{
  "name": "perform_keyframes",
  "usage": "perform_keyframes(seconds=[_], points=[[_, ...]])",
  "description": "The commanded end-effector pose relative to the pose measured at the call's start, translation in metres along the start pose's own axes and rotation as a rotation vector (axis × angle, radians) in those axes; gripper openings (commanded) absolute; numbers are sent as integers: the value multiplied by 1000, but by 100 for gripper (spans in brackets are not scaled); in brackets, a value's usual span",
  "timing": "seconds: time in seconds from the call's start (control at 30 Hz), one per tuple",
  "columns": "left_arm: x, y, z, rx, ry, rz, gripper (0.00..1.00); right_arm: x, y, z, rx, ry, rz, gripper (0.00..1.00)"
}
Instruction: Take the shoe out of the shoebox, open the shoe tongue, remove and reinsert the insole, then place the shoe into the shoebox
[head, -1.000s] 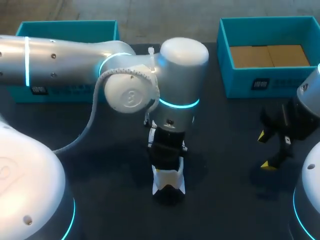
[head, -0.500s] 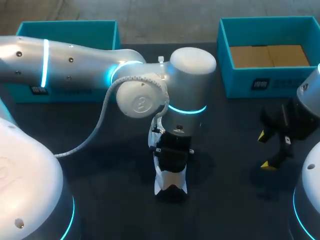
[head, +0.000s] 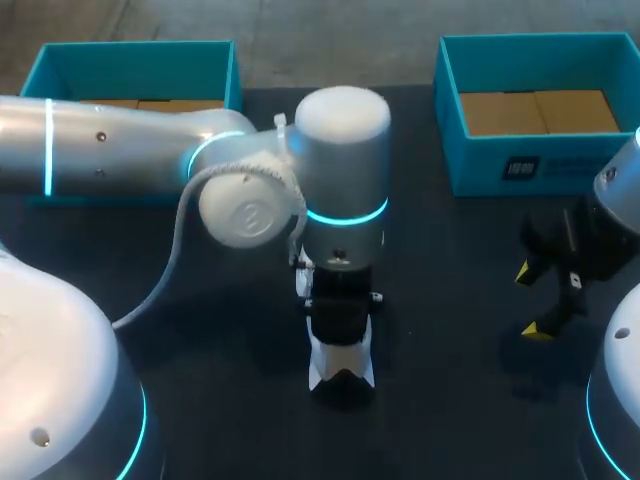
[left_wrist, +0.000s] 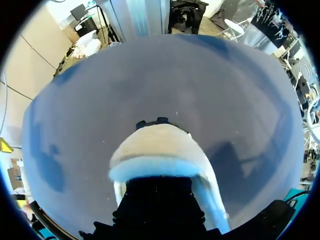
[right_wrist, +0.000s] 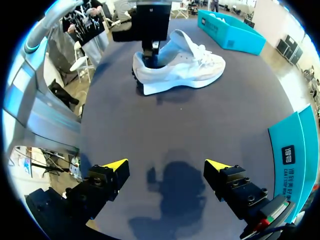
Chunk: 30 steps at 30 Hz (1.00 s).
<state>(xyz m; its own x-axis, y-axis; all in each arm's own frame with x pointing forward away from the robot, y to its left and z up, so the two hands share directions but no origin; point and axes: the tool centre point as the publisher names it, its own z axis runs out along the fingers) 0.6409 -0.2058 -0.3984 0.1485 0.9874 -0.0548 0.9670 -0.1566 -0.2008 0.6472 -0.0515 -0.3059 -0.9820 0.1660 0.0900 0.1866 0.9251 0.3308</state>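
Left arm (head: 340, 150) hides most of the shoe (head: 326, 360) from above; heel shows.

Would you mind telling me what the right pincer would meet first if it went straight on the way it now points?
The right pincer would probably meet the bare dark table first. The white shoe lies farther ahead, though depth is unclear.
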Motion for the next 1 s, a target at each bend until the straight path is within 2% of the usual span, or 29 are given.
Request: perform_keyframes(seconds=[0.03, 0.23, 0.37, 0.5, 0.7, 0.87, 1.0], points=[[-9, 4, 17, -2, 18, -6, 0, 2, 0, 0, 0, -3, 0, 100], [-5, 2, -11, -17, -14, 8, 0, 2, 0, 0, 0, -3, 0, 100], [-2, -2, -19, -13, 21, 17, 0, 2, 0, 0, 0, -3, 0, 100], [1, -7, -8, -10, 100, 19, 0, 2, 0, 0, 0, -3, 0, 100], [2, 3, 19, -5, 182, -24, 0, 2, 0, 0, 0, -3, 0, 100], [4, 9, 32, -51, 143, -58, 0, 2, 0, 0, 0, -3, 0, 100], [5, 12, 30, -64, 111, -80, 0, 2, 0, 0, 0, -3, 0, 100]])
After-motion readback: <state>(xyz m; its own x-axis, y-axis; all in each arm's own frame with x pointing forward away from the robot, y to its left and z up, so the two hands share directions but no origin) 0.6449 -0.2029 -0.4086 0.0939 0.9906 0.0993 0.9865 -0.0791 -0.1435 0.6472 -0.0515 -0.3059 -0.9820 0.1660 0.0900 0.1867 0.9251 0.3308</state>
